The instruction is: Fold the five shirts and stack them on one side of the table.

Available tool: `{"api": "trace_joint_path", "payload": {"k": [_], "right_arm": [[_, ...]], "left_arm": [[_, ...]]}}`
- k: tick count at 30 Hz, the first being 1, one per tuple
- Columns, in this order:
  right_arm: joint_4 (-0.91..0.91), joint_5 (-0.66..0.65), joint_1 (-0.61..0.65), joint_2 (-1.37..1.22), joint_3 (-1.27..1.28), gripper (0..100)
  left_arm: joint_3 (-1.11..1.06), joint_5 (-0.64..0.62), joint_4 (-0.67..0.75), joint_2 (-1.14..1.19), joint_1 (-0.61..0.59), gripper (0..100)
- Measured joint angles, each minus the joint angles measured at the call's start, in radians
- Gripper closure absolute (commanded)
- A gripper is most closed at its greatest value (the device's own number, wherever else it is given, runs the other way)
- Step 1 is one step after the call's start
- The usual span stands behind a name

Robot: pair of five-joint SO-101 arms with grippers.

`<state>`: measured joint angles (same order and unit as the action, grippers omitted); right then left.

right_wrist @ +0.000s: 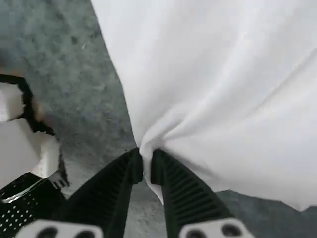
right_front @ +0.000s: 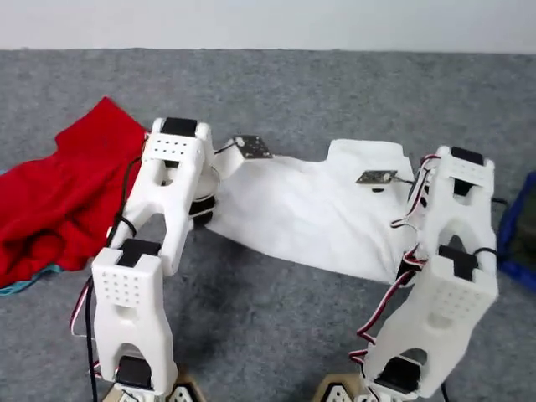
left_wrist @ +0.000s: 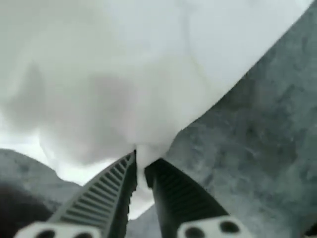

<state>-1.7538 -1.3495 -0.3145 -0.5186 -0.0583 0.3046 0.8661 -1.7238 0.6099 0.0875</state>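
Where the left gripper [left_wrist: 142, 172] narrows to its tips, its two ribbed fingers [left_wrist: 173, 196] stand almost together, with a small tuck of the white shirt [left_wrist: 148, 74] pinched in the slit between them. Beyond that tuck the cloth swells out in soft, shadowed folds, and the grey carpet-like table cover [left_wrist: 267, 124] shows beside its edge.

The right gripper [right_wrist: 146, 166] is nearly closed in the same way, nipping a gathered point at the border of the same shirt. Creases fan away from the pinch across the fabric. Speckled grey cover lies alongside, and part of a white arm housing [right_wrist: 20, 144] sits near one edge of that view.

From above, the left arm [right_front: 172, 180] bends down at one side edge of the white shirt and the right arm [right_front: 452, 251] at the opposite side. The garment is spread between them in the middle of the table. Whether its held edges are raised off the surface cannot be told.

Farther out beyond the left arm lies a crumpled red shirt [right_front: 59, 193], with a sliver of teal cloth [right_front: 25, 283] peeking from under its near edge. Beyond the right arm, a bit of blue cloth [right_front: 521, 230] sits at the frame's edge, apart from the white shirt.
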Motion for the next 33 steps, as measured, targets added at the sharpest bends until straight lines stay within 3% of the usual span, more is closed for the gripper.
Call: {"api": "trace_joint_path", "payload": {"k": [12, 20, 24, 28, 30, 33], "right_arm": [[-0.002, -0.080, -0.040, 0.276, 0.365, 99.0], [-0.002, -0.083, -0.060, 0.365, 0.420, 98.0], [-0.002, -0.083, -0.094, 0.368, 0.422, 80.1], [-0.002, -0.083, -0.124, 0.368, 0.422, 57.8], [-0.002, -0.083, -0.126, 0.368, 0.422, 55.2], [-0.002, -0.083, -0.126, 0.373, 0.400, 59.2]], "left_arm": [[-0.466, 0.000, 0.000, -0.270, -0.005, 99], [-0.660, 0.002, 0.000, -0.351, -0.043, 99], [-0.669, 0.002, 0.000, -0.353, -0.069, 97], [-0.669, -0.003, 0.000, -0.353, -0.072, 85], [-0.641, -0.012, 0.000, -0.353, -0.083, 79], [-0.543, -0.081, 0.000, -0.353, -0.133, 74]]}}
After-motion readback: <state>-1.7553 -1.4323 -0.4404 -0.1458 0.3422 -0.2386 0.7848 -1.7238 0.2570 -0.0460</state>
